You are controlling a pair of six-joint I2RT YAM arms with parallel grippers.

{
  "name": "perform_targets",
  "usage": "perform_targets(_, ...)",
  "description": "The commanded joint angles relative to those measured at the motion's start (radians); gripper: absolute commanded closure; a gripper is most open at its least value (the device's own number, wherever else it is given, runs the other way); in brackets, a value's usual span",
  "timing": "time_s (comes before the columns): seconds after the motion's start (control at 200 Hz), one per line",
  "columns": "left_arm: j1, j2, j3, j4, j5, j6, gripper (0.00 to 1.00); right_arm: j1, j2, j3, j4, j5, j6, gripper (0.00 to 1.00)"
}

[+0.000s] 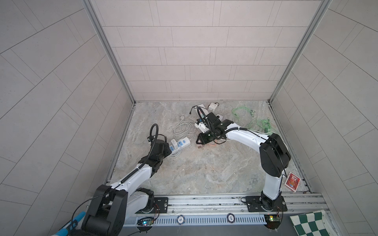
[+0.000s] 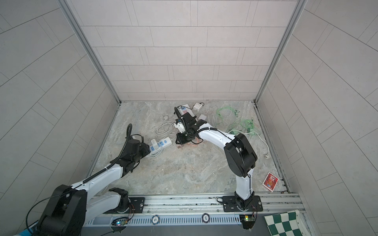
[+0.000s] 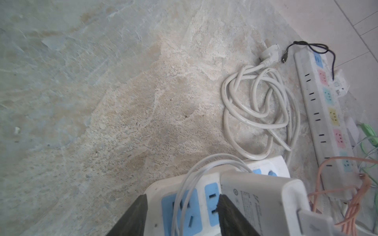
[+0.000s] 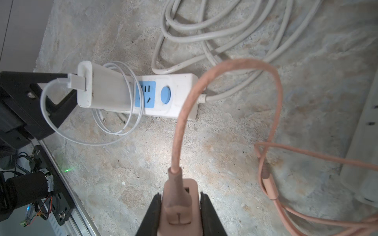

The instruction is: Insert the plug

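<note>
While the left gripper [image 3: 183,196] works at the left of both top views, its jaws stand at a middling width and are spread along the length of the small power strip [image 1: 182,142], over its near end on the stone-patterned table [image 1: 204,173]. A white adapter [image 4: 106,90] is plugged into that end, and its thin white lead [image 4: 61,130] loops loosely over the strip. Just past the adapter is a free socket [image 4: 145,94] with a blue face, then a round blue button [image 4: 165,95]. Behind the strip lies a coiled white cord [image 1: 183,128], which runs from the strip's far end. Further right, apart from the strip and in no socket, the salmon plug [image 4: 180,206] is pinched narrowly between the black fingers of the right gripper [image 4: 180,196]. Its salmon cord [image 4: 225,63] arches up and trails away in loose loops. A long power strip [image 3: 327,114] with coloured sockets lies beyond, partly under the right arm in the top views. Green cables [image 1: 255,122] sprawl to the right of it, and a red card box [image 1: 292,181] rests near the right front corner.
</note>
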Motion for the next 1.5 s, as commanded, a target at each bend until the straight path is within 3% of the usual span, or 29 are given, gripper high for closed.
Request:
perform_targets(0.0, 0.006, 0.057, 0.050, 0.023, 0.026, 0.042, 0.44, 0.006, -0.081, -0.047, 0.037, 0.005, 0.018, 1.00)
perform_targets(0.235, -0.001, 0.175, 0.091, 0.114, 0.250, 0.026, 0.54, 0.001, -0.171, -0.132, 0.047, 0.023, 0.027, 1.00)
perform_targets(0.44, -0.021, 0.217, 0.073, 0.175, 0.320, 0.015, 0.54, -0.009, -0.213, -0.170, 0.050, 0.028, 0.032, 1.00)
perform_targets(0.665, -0.163, 0.341, 0.044, 0.407, 0.456, -0.094, 0.54, -0.054, -0.263, -0.242, 0.050, 0.041, 0.068, 1.00)
perform_targets(0.851, -0.349, 0.423, 0.056, 0.541, 0.410, -0.135, 0.54, -0.090, -0.383, -0.400, 0.037, 0.127, 0.097, 1.00)
perform_targets(1.181, -0.538, 0.608, 0.183, 0.659, 0.412, -0.165, 0.56, -0.160, -0.724, -0.673, -0.038, 0.393, 0.175, 0.99)
perform_targets(1.371, -0.565, 0.631, 0.220, 0.679, 0.418, -0.171, 0.57, -0.202, -0.812, -0.759, -0.011, 0.353, 0.169, 0.99)
perform_targets(1.496, -0.567, 0.577, 0.210, 0.630, 0.376, -0.150, 0.56, -0.203, -0.801, -0.796, 0.078, 0.244, 0.190, 0.99)
